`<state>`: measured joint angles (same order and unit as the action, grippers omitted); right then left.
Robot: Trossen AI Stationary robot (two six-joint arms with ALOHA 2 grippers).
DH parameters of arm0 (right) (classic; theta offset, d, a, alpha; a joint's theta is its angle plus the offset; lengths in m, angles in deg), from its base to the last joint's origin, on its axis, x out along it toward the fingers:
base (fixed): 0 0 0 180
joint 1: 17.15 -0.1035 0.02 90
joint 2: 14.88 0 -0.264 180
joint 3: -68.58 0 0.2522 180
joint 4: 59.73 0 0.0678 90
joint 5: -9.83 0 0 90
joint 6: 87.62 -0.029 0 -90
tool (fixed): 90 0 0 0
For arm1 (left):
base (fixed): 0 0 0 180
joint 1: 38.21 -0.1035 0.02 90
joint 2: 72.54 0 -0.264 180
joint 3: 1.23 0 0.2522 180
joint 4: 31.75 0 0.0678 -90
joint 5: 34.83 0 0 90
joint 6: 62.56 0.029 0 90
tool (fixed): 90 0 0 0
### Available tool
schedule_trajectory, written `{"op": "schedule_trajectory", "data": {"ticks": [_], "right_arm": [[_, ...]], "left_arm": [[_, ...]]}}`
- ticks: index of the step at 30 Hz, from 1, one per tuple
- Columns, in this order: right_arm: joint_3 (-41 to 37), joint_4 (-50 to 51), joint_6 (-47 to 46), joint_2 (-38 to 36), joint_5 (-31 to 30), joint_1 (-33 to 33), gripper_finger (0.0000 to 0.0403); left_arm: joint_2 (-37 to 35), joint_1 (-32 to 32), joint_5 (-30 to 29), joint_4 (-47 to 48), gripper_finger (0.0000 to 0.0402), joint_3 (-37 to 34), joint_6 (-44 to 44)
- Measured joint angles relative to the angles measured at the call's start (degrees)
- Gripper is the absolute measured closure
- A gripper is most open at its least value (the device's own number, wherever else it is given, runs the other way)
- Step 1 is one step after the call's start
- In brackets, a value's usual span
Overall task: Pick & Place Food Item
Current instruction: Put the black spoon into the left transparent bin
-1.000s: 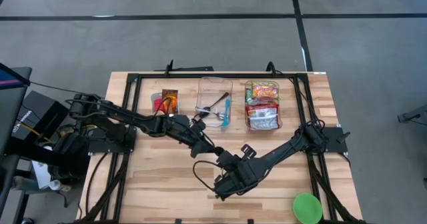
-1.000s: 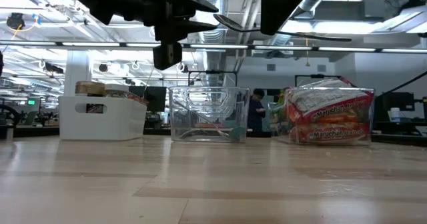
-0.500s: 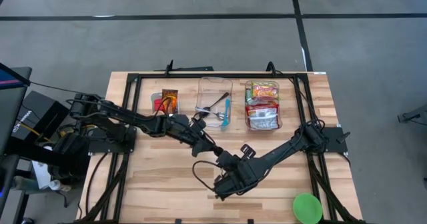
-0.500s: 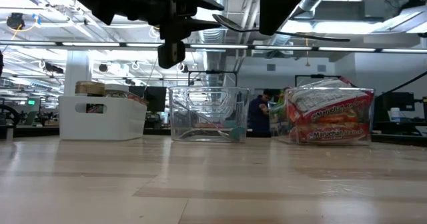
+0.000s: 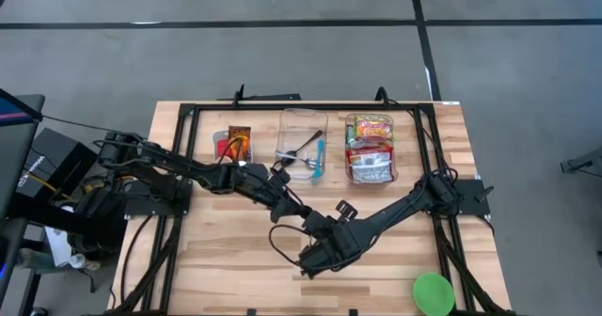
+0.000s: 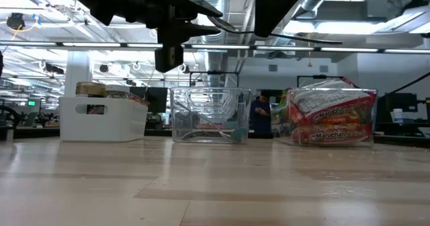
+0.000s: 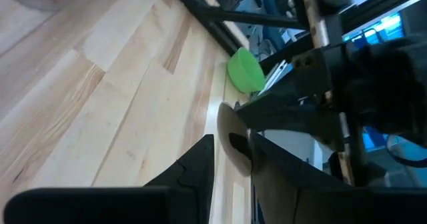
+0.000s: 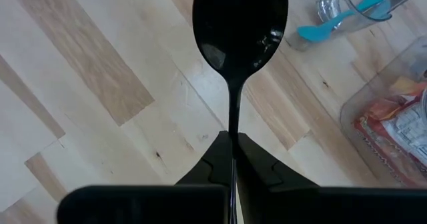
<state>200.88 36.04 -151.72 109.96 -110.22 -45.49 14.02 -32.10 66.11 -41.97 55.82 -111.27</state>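
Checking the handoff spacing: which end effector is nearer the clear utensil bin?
Left. The left end effector hangs just in front of the clear utensil bin; the right end effector, shut on a black spoon, is farther toward the table's front edge.

Table (image 5: 235, 260): light wooden butcher-block top, with a black metal frame around it.
Green bowl (image 5: 433, 292): near the table's front right corner.
White bin (image 6: 101, 118): at the left of the row of containers, with a handle cut-out in its wall.
Floor (image 5: 282, 62): grey, crossed by dark lines.
Person (image 6: 259, 115): stands in the room beyond the table, seen past the containers.
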Motion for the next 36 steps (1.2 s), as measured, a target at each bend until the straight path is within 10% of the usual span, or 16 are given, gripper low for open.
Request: {"op": "schedule_trajectory", "data": {"ticks": [24, 36], "right_arm": [[0.0, -1.54, 5.65, 0.02, 0.45, 1.18, 0.0403], [0.0, -1.62, 6.19, 0.02, 1.33, 1.18, 0.0403]], "left_arm": [[-0.02, -0.07, -3.02, 3.25, 0.0313, 0.0, -0.02], [-0.04, -0.07, -3.02, 5.14, 0.0381, 0.0, 0.24]]}}
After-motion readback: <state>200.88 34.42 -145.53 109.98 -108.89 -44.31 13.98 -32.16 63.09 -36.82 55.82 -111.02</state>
